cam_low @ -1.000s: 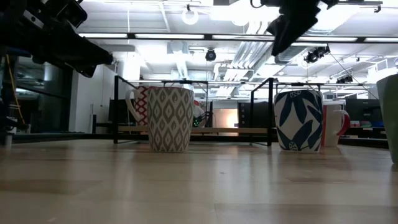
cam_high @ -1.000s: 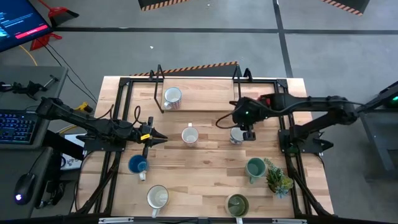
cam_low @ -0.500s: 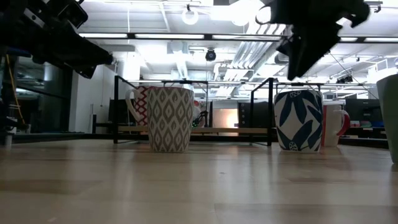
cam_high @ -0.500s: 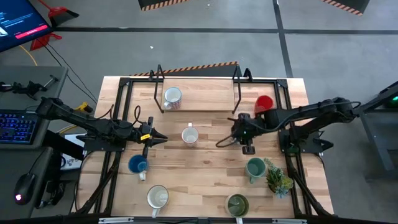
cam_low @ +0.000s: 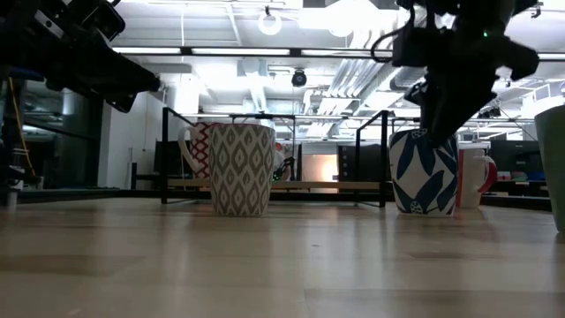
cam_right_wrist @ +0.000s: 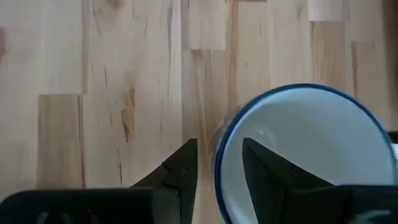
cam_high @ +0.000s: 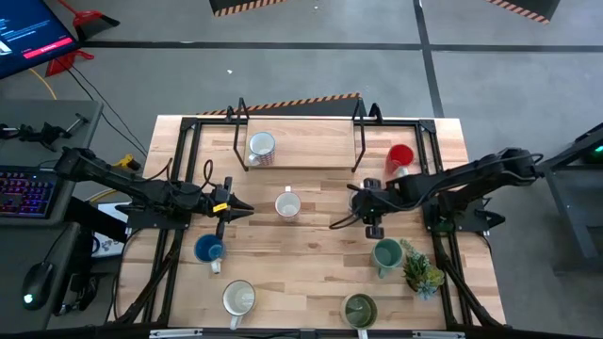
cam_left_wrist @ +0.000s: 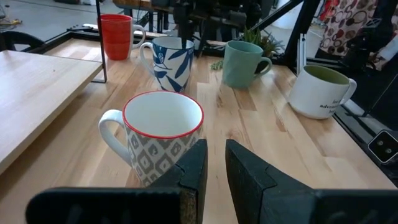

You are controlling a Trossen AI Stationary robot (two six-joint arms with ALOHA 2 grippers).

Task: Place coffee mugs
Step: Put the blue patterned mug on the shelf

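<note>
My right gripper (cam_right_wrist: 219,165) is open and hangs over the white mug with blue leaves (cam_low: 424,177), pointing down. One finger (cam_right_wrist: 267,177) is inside its blue rim (cam_right_wrist: 219,146) and the other (cam_right_wrist: 180,168) outside, neither touching. The mug stands upright on the table. My left gripper (cam_high: 247,209) is slightly open, level above the table and aimed at the grey-diamond mug (cam_left_wrist: 163,134), a little short of it. Also standing are the red mug (cam_high: 399,155), teal mug (cam_high: 386,252), olive mug (cam_high: 359,308), blue mug (cam_high: 208,250) and a white mug (cam_high: 238,298). Another white mug (cam_high: 261,147) sits on the shelf.
A raised wooden shelf (cam_high: 311,141) with black metal posts runs along the far side. A spiky potted plant (cam_high: 421,271) stands beside the teal mug near the right edge. Bare wood (cam_high: 301,254) lies in the table's middle, between the mugs.
My right gripper has come down from above the leaf-patterned mug until its fingertips straddle the rim. Its arm has swung toward the near edge, uncovering the red mug. No mug has moved.
</note>
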